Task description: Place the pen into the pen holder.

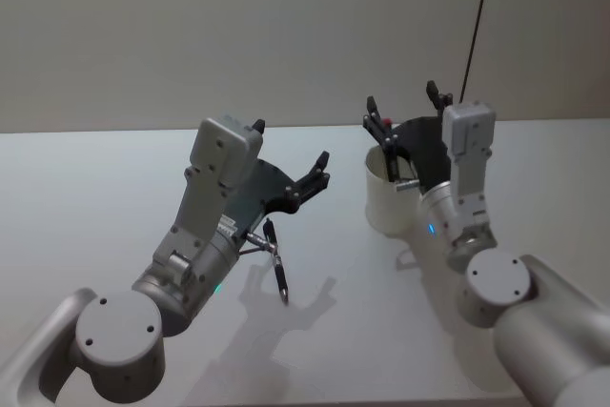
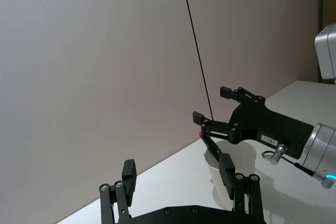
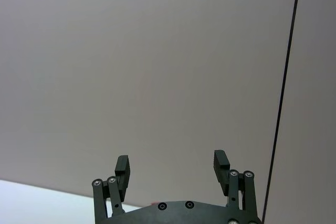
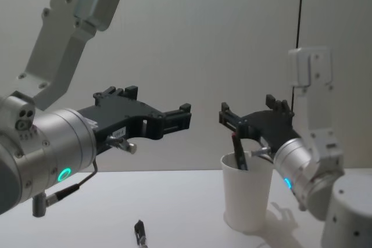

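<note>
1. Head view: my left claw (image 1: 292, 145) hangs above the table (image 1: 86, 188), left of centre, spread wide and holding nothing. A loose pen (image 1: 276, 259) lies flat on the table just nearer to me than that claw, well to the left of the pen holder (image 1: 386, 202). The holder stands upright right of centre. My right claw (image 1: 401, 97) sits over its far rim, spread wide. A red-ended pen (image 1: 389, 154) stands inside the holder, leaning on the left side of the rim
2. Left wrist view: my left claw's two fingers (image 2: 128, 174) stand far apart with nothing between them. Beyond them the right claw (image 2: 212, 103) is poised over the pen holder (image 2: 213, 174), gaping. The red-ended pen (image 2: 210, 148) slants down into the holder from just under one of that claw's fingers. I cannot tell whether they touch
3. Right wrist view: my right claw (image 3: 171, 161) is wide open and empty against the bare wall. A thin black cable (image 3: 283, 93) runs down on one side
4. Chest view: the left claw (image 4: 157, 100) is raised high, pointing right, with nothing in its grip. The loose pen (image 4: 139, 233) lies on the table below it. The right claw (image 4: 249, 107) hovers open just above the pen holder (image 4: 247, 196), and the red-ended pen (image 4: 238, 152) pokes up from the rim
</note>
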Controlling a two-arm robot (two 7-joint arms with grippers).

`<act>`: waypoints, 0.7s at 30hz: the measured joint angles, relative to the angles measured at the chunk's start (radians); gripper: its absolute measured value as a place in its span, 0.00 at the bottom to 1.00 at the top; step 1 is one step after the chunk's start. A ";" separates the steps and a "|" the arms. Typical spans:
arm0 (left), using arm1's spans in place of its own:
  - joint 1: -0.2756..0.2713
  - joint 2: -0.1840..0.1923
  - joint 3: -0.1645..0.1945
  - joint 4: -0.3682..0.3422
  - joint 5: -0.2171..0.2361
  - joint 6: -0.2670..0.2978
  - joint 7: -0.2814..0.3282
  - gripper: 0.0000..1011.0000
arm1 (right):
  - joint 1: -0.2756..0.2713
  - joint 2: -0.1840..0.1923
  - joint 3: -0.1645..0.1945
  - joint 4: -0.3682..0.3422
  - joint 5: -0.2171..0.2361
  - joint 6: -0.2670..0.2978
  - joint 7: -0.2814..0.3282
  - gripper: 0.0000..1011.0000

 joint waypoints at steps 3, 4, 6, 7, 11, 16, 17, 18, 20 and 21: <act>0.000 0.000 0.000 0.000 0.000 0.000 0.000 0.99 | -0.075 0.022 0.010 -0.157 0.012 0.119 0.031 0.99; 0.000 0.000 0.000 0.000 0.000 0.000 0.000 0.99 | -0.075 0.022 0.010 -0.157 0.012 0.119 0.031 0.99; 0.000 0.000 0.000 0.000 0.000 0.000 0.000 0.99 | -0.109 0.033 0.016 -0.244 0.017 0.182 0.046 0.99; 0.000 0.000 0.000 0.000 0.000 0.000 0.000 0.99 | -0.120 0.037 0.018 -0.267 0.018 0.201 0.051 0.99; 0.000 0.000 0.000 0.000 0.000 0.000 0.000 0.99 | -0.181 0.060 0.030 -0.405 0.025 0.321 0.078 0.99; 0.000 0.000 0.000 0.000 0.000 0.000 0.000 0.99 | -0.238 0.085 0.045 -0.533 0.028 0.433 0.098 0.99; 0.000 0.000 0.000 0.000 0.000 0.000 0.000 0.99 | -0.238 0.085 0.045 -0.533 0.028 0.433 0.098 0.99; 0.000 0.000 0.000 0.000 0.000 0.000 0.000 0.99 | -0.254 0.092 0.050 -0.567 0.029 0.461 0.102 0.99; 0.000 0.000 0.000 0.000 0.000 0.000 0.000 0.99 | -0.269 0.099 0.055 -0.595 0.030 0.490 0.107 0.99; 0.000 0.000 0.000 0.000 0.000 0.000 0.000 0.99 | -0.282 0.106 0.060 -0.625 0.031 0.516 0.111 0.99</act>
